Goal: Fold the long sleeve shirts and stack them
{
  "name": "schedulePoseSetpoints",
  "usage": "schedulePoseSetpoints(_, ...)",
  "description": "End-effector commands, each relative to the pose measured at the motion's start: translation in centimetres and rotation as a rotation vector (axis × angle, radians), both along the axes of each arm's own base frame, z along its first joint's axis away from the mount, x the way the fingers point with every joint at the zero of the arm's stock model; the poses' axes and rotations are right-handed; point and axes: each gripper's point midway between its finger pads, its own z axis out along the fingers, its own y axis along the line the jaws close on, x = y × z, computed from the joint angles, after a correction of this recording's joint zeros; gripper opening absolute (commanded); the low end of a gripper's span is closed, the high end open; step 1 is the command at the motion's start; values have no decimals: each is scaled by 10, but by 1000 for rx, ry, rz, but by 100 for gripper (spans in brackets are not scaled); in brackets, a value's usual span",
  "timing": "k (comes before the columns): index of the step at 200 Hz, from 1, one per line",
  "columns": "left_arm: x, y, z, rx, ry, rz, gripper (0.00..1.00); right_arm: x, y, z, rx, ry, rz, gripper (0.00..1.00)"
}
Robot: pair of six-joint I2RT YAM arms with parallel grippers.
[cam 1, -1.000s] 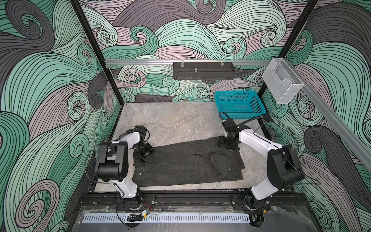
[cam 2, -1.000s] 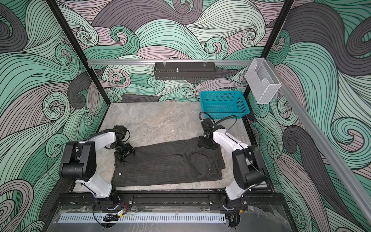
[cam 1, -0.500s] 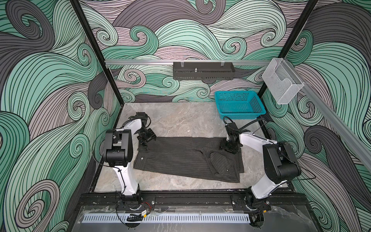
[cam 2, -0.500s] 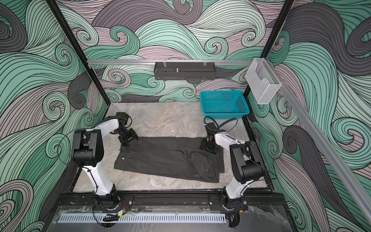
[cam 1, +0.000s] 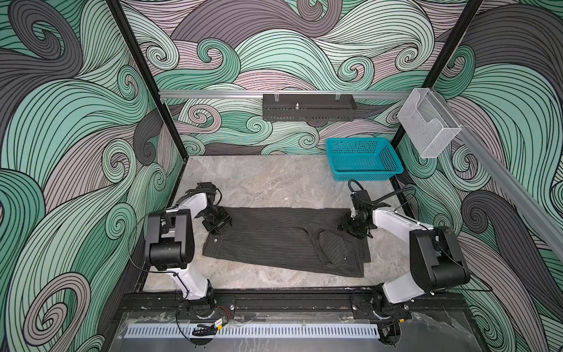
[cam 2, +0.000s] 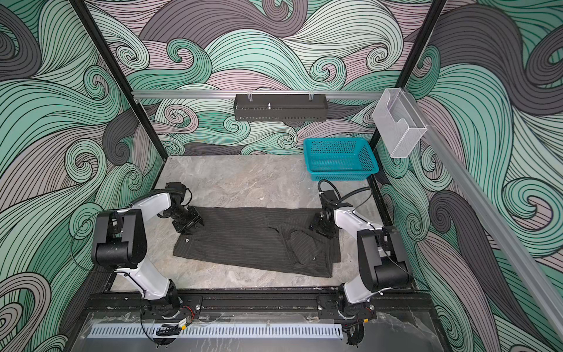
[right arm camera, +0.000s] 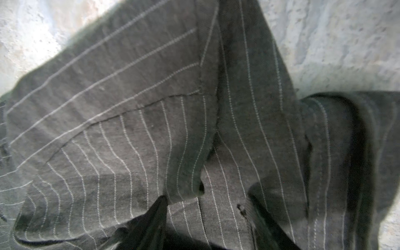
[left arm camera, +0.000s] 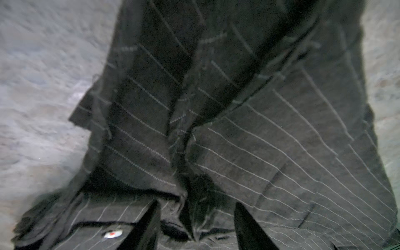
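One long sleeve shirt point(cam 1: 283, 240) point(cam 2: 253, 240), dark charcoal with thin pale pinstripes, lies spread flat across the table in both top views. Its collar part point(cam 1: 332, 247) is bunched toward the right. My left gripper point(cam 1: 217, 224) point(cam 2: 189, 224) is down on the shirt's far left corner. My right gripper point(cam 1: 353, 227) point(cam 2: 323, 228) is down on its far right corner. In the left wrist view the gripper point(left arm camera: 195, 203) is open, with a raised fold of shirt point(left arm camera: 259, 140) between its fingers. In the right wrist view the gripper point(right arm camera: 207, 195) is open over creased cloth point(right arm camera: 108, 129).
A teal mesh basket point(cam 1: 362, 161) point(cam 2: 339, 157) stands at the table's back right, just behind the right arm. On the back wall hangs a black rack point(cam 1: 307, 106). A white mesh holder point(cam 1: 426, 128) is fixed to the right rail. Bare marble table point(cam 1: 259, 183) shows behind the shirt.
The left gripper has moved toward the back of the table along the shirt's far edge. That edge now lies farther back and straighter, and the cloth is flatter.
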Motion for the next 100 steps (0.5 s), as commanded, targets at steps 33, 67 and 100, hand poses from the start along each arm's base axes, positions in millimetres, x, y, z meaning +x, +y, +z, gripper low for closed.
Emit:
schedulePoseSetpoints(33,24,-1,-5,-13,-32,36,20,-10,-4,-14,28,46,-26,49)
schedulePoseSetpoints(67,78,6,53,13,-203,15,0,-14,-6,-22,23,72,-21,34)
schedulePoseSetpoints(100,111,11,90,41,-316,-31,0,-14,-8,-22,14,79,-14,23)
